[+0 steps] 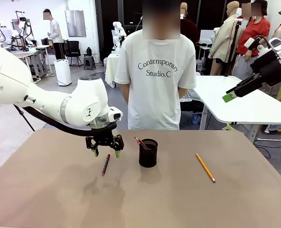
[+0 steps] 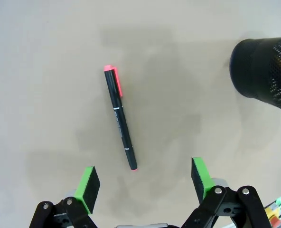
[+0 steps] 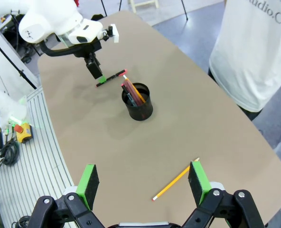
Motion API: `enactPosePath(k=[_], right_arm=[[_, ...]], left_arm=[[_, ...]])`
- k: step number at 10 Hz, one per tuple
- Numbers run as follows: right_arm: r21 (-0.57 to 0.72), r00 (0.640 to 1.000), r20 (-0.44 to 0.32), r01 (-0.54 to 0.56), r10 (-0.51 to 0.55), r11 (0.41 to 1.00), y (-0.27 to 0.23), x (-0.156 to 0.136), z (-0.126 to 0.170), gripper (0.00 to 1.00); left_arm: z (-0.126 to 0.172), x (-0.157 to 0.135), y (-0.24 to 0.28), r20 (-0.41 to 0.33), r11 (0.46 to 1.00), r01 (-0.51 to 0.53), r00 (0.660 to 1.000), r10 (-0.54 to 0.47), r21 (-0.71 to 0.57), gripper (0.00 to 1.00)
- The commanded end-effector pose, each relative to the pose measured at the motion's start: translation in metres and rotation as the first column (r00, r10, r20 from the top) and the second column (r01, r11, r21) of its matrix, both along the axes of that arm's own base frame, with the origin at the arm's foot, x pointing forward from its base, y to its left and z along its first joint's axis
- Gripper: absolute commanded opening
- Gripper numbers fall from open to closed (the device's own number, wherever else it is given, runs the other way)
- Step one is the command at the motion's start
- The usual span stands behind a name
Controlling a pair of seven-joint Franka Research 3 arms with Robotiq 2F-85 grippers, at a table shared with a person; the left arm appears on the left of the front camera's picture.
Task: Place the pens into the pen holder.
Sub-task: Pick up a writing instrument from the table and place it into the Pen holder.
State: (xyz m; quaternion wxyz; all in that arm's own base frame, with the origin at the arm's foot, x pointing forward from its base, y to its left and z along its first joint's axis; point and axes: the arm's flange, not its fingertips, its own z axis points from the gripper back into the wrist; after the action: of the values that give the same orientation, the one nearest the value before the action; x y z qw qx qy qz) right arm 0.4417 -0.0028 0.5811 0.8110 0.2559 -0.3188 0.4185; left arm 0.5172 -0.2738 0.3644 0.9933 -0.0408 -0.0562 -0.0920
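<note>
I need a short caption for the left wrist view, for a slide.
Open left gripper over the black pen lying on the table, pen holder at upper right.

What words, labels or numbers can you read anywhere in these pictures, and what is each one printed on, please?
"Contemporary Studio.C": on the chest of the person's white T-shirt, in two lines.
Small white print along the barrel of the black pen: too small to read.

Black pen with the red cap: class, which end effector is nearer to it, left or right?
Left. The left end effector hangs open just above the black pen; the right end effector is raised high at the far right, away from it.
</note>
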Motion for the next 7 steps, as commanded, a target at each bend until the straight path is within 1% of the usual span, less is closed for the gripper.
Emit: enactPosePath(k=[1, 3, 4, 5, 7], right_arm=[[0.009, 1.0, 0.007, -0.004, 0.004, 1.0, 0.001, 0.001, 0.001, 1.0], [0.009, 1.0, 0.007, -0.004, 0.004, 1.0, 0.001, 0.001, 0.001, 1.0], [0.009, 1.0, 0.007, -0.004, 0.004, 1.0, 0.001, 0.001, 0.001, 1.0], [0.009, 1.0, 0.007, -0.004, 0.004, 1.0, 0.001, 0.001, 0.001, 1.0], [0.009, 1.0, 0.007, -0.004, 0.004, 1.0, 0.001, 0.001, 0.001, 1.0]], left_arm=[[0.011, 0.002, 0.004, -0.005, 0.999, -0.054, 0.999, 0.054, -0.008, 1.0], [0.011, 0.002, 0.004, -0.005, 0.999, -0.054, 0.999, 0.054, -0.008, 1.0], [0.005, 0.003, 0.002, 0.001, 1.0, -0.024, 1.0, 0.024, -0.006, 1.0], [0.001, 0.011, 0.003, -0.02, 1.0, -0.014, 1.0, 0.014, -0.021, 1.0], [-0.007, 0.026, 0.002, -0.01, 0.999, -0.033, 0.999, 0.033, -0.015, 1.0]])
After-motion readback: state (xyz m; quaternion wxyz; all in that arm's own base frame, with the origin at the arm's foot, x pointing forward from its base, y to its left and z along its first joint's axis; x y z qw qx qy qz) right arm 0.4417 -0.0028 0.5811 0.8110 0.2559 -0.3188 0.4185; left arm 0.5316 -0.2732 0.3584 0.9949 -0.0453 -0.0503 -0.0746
